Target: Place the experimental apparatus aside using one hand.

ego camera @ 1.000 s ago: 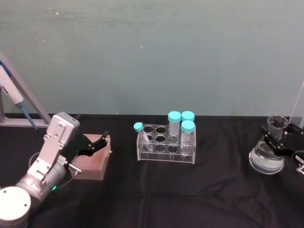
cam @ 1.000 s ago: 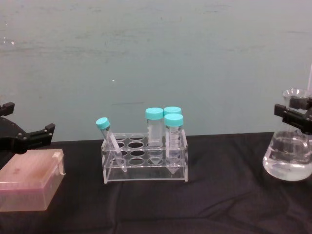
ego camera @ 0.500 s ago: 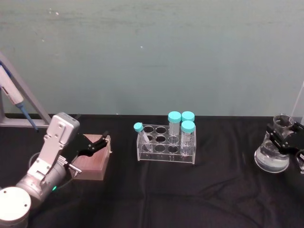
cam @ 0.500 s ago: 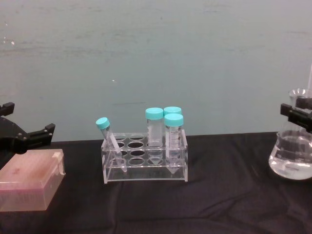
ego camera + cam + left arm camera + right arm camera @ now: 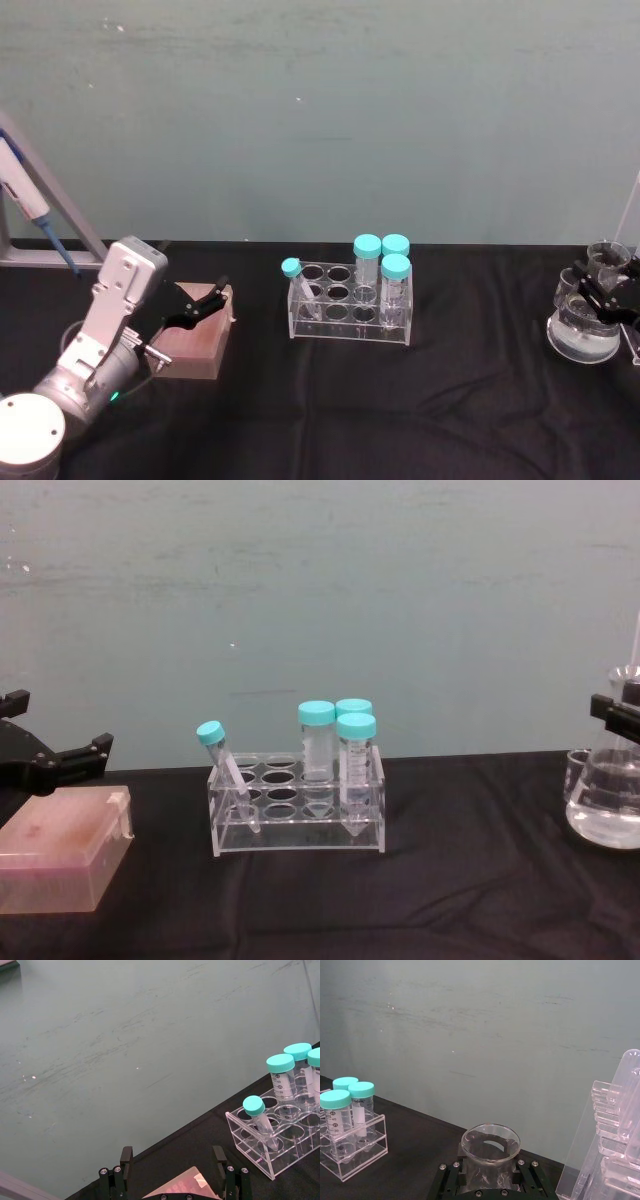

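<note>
At the far right, a conical flask (image 5: 585,338) (image 5: 608,815) with clear liquid has my right gripper (image 5: 601,284) (image 5: 622,715) shut on its neck. In the right wrist view the flask's rim (image 5: 490,1143) sits between the black jaws. A small glass beaker (image 5: 579,773) stands just left of the flask. The clear acrylic pipette stand (image 5: 615,1135) rises right beside it. I cannot tell whether the flask's base rests on the black cloth. My left gripper (image 5: 205,300) (image 5: 60,760) hangs open over a pink box (image 5: 195,340) at the left.
A clear rack (image 5: 350,308) (image 5: 298,815) with several teal-capped tubes stands mid-table, one tube leaning. A blue-and-white pipette (image 5: 25,200) rests on a grey stand at the far left. Black cloth (image 5: 400,420) covers the table.
My right gripper has carried the flask rightward, toward the table's right edge and next to the small beaker. The left arm, box and tube rack have not moved.
</note>
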Controlling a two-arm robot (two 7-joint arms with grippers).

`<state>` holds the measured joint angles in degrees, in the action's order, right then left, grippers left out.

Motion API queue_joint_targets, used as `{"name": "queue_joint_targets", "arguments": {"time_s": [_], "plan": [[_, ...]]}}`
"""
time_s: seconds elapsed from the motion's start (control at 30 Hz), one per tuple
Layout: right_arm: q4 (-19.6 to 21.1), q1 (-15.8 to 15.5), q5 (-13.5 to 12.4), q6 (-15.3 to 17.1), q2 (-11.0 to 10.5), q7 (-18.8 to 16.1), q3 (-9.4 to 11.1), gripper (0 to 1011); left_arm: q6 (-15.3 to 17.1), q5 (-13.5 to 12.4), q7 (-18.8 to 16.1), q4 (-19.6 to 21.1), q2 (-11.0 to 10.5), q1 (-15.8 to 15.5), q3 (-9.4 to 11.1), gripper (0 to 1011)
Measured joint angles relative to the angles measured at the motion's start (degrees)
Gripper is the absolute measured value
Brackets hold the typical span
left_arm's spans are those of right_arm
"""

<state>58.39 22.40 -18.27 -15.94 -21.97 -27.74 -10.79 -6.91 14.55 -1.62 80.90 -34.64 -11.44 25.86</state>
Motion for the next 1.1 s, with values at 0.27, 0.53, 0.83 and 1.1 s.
{"name": "queue_joint_targets", "arguments": {"time_s": [0.27,0.53,0.83,1.1], "plan": [[-1.0,0.7,0.5,-0.1,0.5,-0.3,0.2,456,0.0,0.0,0.0,0.0,0.0,0.0,0.0,1000],[-2.0,1.4,0.7,-0.4,1.0,-1.0,0.1,456,0.0,0.0,0.0,0.0,0.0,0.0,0.0,1000],[-2.8,1.8,0.9,-0.5,1.4,-1.3,0.0,456,0.0,0.0,0.0,0.0,0.0,0.0,0.0,1000],[-3.7,2.3,1.2,-0.6,1.5,-1.6,-0.1,456,0.0,0.0,0.0,0.0,0.0,0.0,0.0,1000]]}}
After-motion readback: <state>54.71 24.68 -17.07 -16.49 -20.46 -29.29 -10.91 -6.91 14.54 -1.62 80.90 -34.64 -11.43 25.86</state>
